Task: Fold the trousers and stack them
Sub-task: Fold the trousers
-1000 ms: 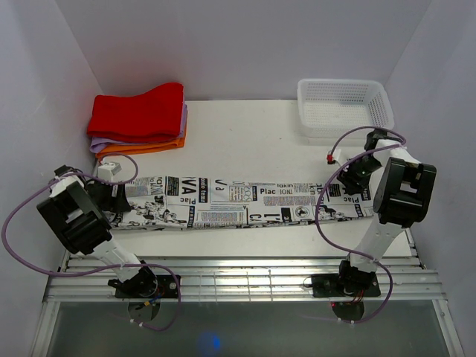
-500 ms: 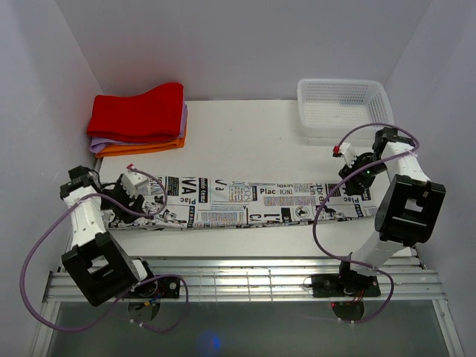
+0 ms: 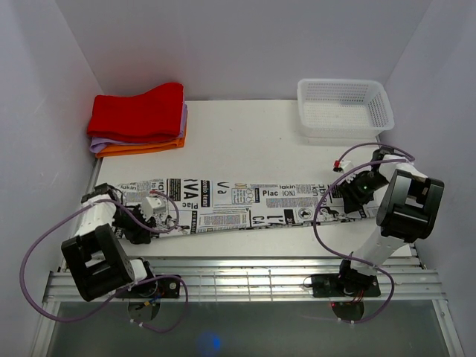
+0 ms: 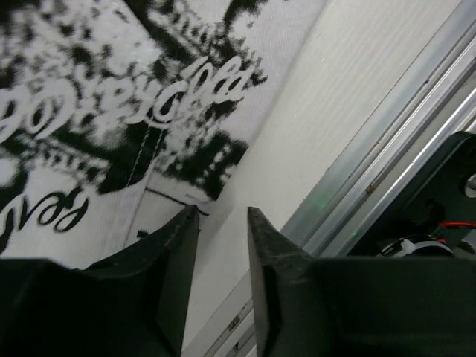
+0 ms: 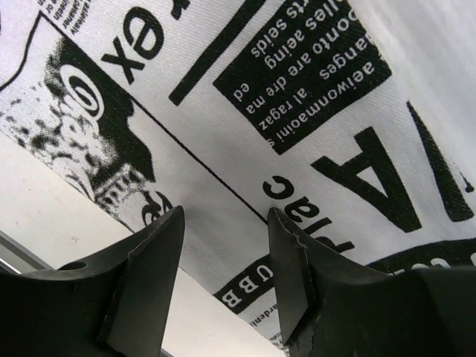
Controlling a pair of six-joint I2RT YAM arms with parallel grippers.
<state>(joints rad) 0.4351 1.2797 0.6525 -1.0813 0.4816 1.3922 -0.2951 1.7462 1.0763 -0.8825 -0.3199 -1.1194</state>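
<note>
The trousers [image 3: 253, 204] lie flat as one long strip of white cloth with black newspaper print across the table. My left gripper [image 3: 165, 221] sits low at the near edge of their left end. In the left wrist view its jaws [image 4: 222, 216] stand a narrow gap apart, with bare table between them and the printed hem [image 4: 111, 111] just beyond the left fingertip. My right gripper [image 3: 348, 199] hovers over the right end. In the right wrist view it [image 5: 223, 219] is open, with the trousers' near edge [image 5: 297, 111] below the gap.
A stack of folded red, purple and orange cloths [image 3: 139, 119] lies at the back left. A white mesh basket [image 3: 343, 108] stands at the back right. Metal rails [image 3: 238, 271] run along the table's near edge, close to the left gripper [image 4: 387, 149]. White walls enclose three sides.
My left arm has swung down to the near edge of the trousers' left end and its jaws have narrowed. The right gripper has dipped slightly over the right end.
</note>
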